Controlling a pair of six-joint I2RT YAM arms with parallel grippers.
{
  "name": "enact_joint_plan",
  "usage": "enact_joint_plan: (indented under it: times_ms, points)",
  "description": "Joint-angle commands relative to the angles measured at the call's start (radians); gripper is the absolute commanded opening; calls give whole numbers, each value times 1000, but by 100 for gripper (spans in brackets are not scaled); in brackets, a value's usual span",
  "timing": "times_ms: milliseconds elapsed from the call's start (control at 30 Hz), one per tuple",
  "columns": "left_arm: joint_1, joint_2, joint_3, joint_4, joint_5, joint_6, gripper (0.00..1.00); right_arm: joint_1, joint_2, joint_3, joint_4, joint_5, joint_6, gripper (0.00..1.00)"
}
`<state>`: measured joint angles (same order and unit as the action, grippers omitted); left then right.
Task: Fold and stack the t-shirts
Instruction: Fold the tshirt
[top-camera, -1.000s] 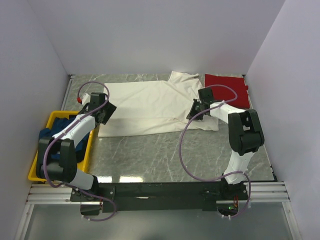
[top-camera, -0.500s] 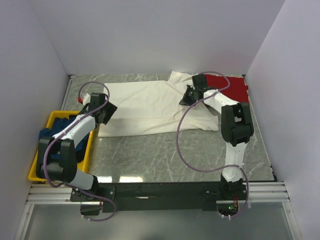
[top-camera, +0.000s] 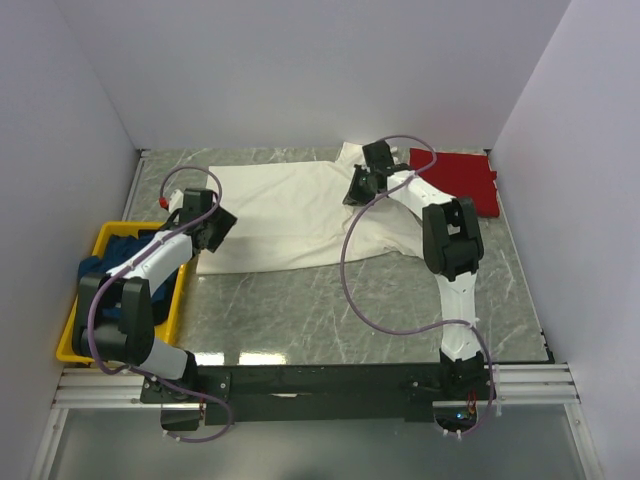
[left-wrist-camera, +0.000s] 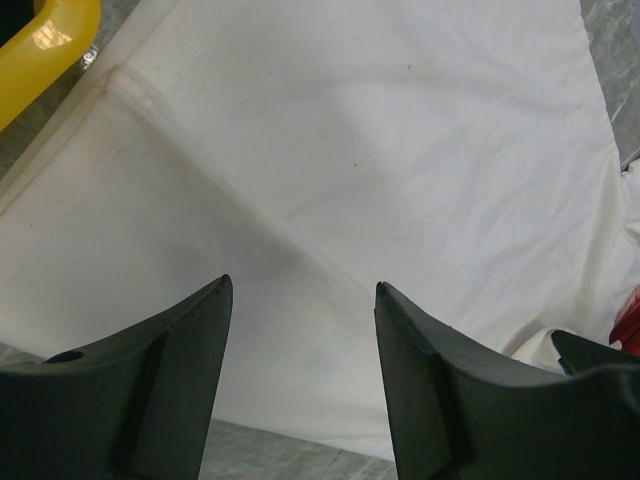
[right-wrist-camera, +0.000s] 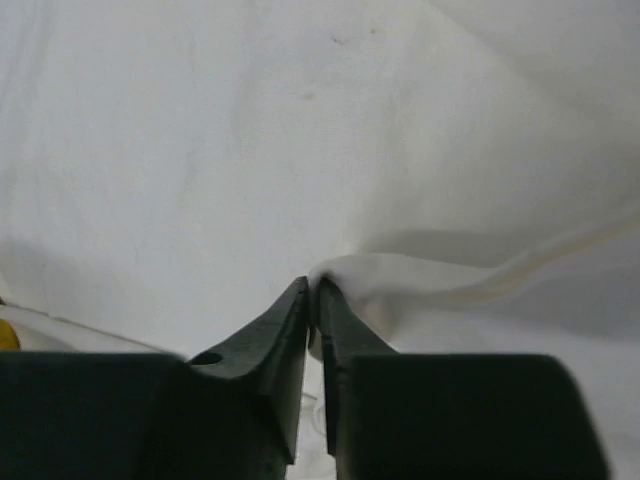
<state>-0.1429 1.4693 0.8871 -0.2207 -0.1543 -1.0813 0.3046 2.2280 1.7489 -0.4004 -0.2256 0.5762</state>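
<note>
The cream-white t-shirt (top-camera: 290, 215) lies spread across the middle of the table, also filling the left wrist view (left-wrist-camera: 330, 170) and the right wrist view (right-wrist-camera: 200, 150). My right gripper (top-camera: 358, 190) is shut on a pinched fold of this shirt (right-wrist-camera: 316, 290) near its far right part. My left gripper (top-camera: 212, 228) is open and empty, low over the shirt's left edge (left-wrist-camera: 300, 290). The red t-shirt (top-camera: 455, 178) lies folded at the far right. The dark blue t-shirt (top-camera: 122, 252) sits in the yellow tray (top-camera: 90, 300).
The yellow tray stands at the left table edge, its rim showing in the left wrist view (left-wrist-camera: 45, 40). White walls enclose the table at the back and both sides. Bare marbled table surface (top-camera: 330, 310) lies in front of the shirt.
My right gripper has carried the pinched cloth back and left. The left arm has barely moved.
</note>
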Motion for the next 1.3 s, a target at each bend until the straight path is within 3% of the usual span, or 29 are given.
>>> enact_joint_plan:
  times_ms: [0, 33, 167, 333, 633, 733, 933, 1267]
  points:
    - [-6, -4, -5, 30, 4, 18, 64, 25, 22, 72, -32, 46, -38, 21]
    - [-6, -4, -8, 32, 2, 17, 64, 27, 19, 67, -26, 49, -50, 31]
    - [-7, 0, -5, 29, 2, 14, 64, 27, 10, 75, -43, 71, -82, 48]
    - [-7, -23, -23, 32, 2, 11, 64, 13, -137, -3, -58, 106, -101, 56]
    - [-11, -116, -125, 43, 4, 1, 64, -186, -634, -601, 132, 54, -12, 55]
    - [-18, -139, -155, 52, 12, -5, 64, -260, -732, -782, 153, 71, -32, 51]
    - [-35, -161, -181, 43, 4, -5, 64, -337, -760, -902, 192, 91, -59, 41]
    - [-35, -178, -214, 44, 2, 3, 63, -340, -720, -913, 196, 173, -64, 42]
